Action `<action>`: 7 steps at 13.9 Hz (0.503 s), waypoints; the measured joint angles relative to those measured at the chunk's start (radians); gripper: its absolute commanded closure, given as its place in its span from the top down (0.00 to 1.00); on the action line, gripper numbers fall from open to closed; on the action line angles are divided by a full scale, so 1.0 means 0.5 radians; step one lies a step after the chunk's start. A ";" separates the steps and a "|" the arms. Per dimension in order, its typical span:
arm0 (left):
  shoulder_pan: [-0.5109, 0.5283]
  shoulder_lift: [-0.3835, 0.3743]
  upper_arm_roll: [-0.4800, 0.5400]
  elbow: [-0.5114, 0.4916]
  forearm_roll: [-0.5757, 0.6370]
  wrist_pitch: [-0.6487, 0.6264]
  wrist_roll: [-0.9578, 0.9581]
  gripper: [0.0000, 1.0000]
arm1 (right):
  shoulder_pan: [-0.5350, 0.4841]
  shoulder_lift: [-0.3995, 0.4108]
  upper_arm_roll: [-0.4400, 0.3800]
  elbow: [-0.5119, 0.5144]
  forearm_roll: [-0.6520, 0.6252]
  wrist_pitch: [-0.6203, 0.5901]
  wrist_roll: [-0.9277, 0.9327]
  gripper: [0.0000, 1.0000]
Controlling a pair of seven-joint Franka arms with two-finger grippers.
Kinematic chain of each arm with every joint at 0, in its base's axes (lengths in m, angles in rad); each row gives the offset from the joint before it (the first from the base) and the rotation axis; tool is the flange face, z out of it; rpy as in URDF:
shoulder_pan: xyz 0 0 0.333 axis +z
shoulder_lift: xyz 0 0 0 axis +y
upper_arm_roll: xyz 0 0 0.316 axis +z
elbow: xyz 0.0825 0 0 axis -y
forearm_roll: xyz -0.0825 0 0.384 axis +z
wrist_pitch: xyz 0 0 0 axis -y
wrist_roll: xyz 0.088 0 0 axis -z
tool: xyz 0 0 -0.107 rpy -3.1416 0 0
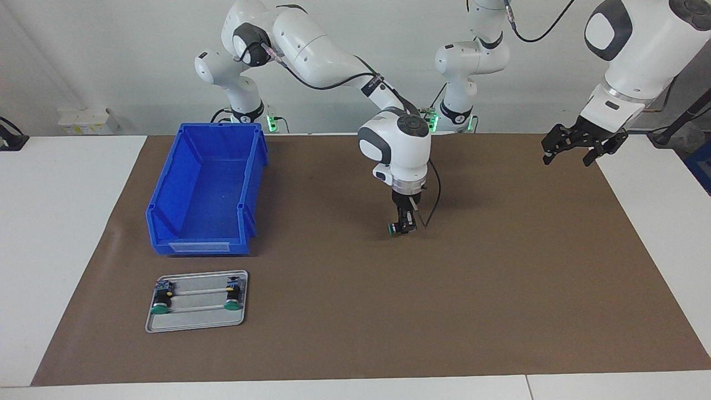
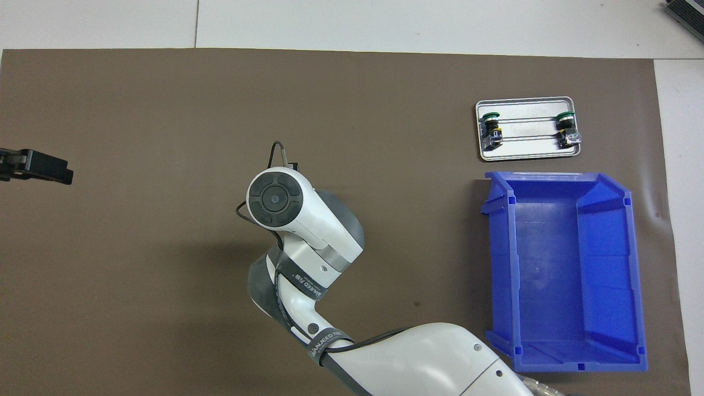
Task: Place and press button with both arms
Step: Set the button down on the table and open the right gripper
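- While my right gripper [image 1: 404,228] hangs low over the middle of the brown mat [image 1: 500,266], it stays out of the facing view's doubt: its fingers are clenched on the button [image 1: 395,228], whose green cap sticks out sideways toward the right arm's end of the table.
- From overhead, my own right wrist covers that grip, so I cannot see the button there.
- Whether the button touches the mat or hangs just above it, I cannot tell.
- My left gripper [image 1: 575,149] waits up in the air over the mat's edge at the left arm's end of the table, fingers spread and released, holding nothing; overhead, only its black tip [image 2: 38,166] shows, at nine o'clock.
- On the facing view's clock face, taking the held button as centre, the blue bin [image 1: 208,191] sits at about nine o'clock, open and with nothing in it that I can see.
- At roughly eight o'clock lies the metal tray [image 1: 197,322], just beside the bin and farther from us than it.
- Two more green-capped buttons lie on the tray, one [image 1: 161,303] at each end [image 1: 233,298], well apart from each other.
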 measured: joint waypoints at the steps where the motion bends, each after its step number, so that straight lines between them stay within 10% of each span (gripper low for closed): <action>1: 0.000 0.000 -0.003 0.000 0.000 0.001 0.000 1.00 | 0.024 0.025 -0.007 0.012 -0.041 0.016 0.016 0.00; 2: -0.001 0.000 -0.007 0.000 0.000 0.001 0.000 1.00 | 0.029 0.025 -0.008 0.015 -0.058 0.007 0.035 0.00; 3: -0.002 0.000 -0.011 0.000 0.000 0.001 0.001 1.00 | 0.028 0.025 -0.008 0.015 -0.058 0.007 0.035 0.22; 4: -0.002 0.000 -0.015 0.000 0.000 0.001 0.002 1.00 | 0.028 0.025 -0.008 0.015 -0.058 0.007 0.035 0.71; 5: -0.003 0.000 -0.018 -0.001 0.000 0.001 0.005 1.00 | 0.028 0.025 -0.008 0.015 -0.060 0.008 0.035 1.00; 7: -0.005 -0.001 -0.026 -0.012 0.000 0.001 0.065 1.00 | 0.032 0.039 -0.007 0.013 -0.109 0.018 0.035 1.00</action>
